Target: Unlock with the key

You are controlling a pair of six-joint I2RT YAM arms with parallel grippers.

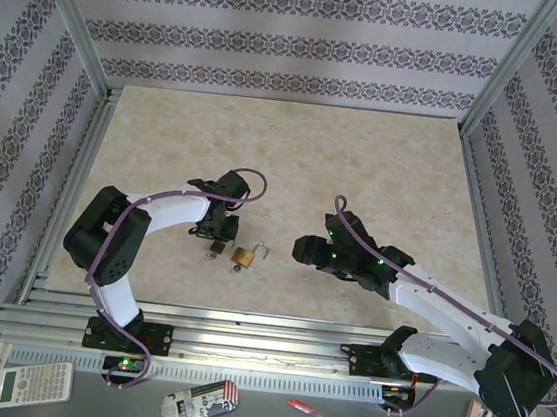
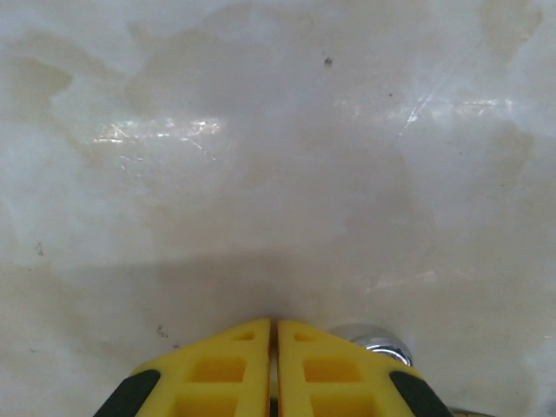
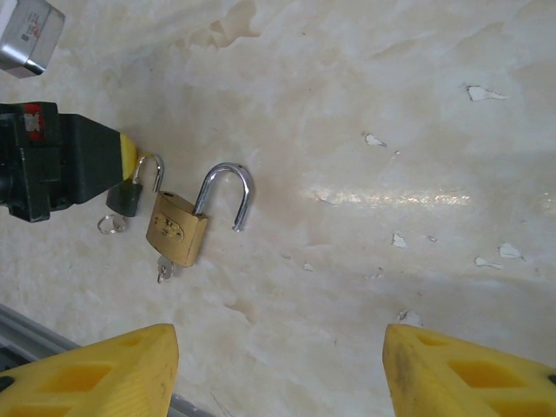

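Camera above: left gripper (image 1: 218, 234) just beside brass padlock (image 1: 245, 257); right gripper (image 1: 301, 248) near, apart.
Left wrist: fingers (image 2: 230, 369) pressed together, nothing seen between.
Right wrist: fingers (image 3: 100, 373) spread wide; key (image 3: 163, 270) at padlock's base, shackle open.

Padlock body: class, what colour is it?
The padlock body is brass-gold, its shackle silver; the right wrist view shows it best.
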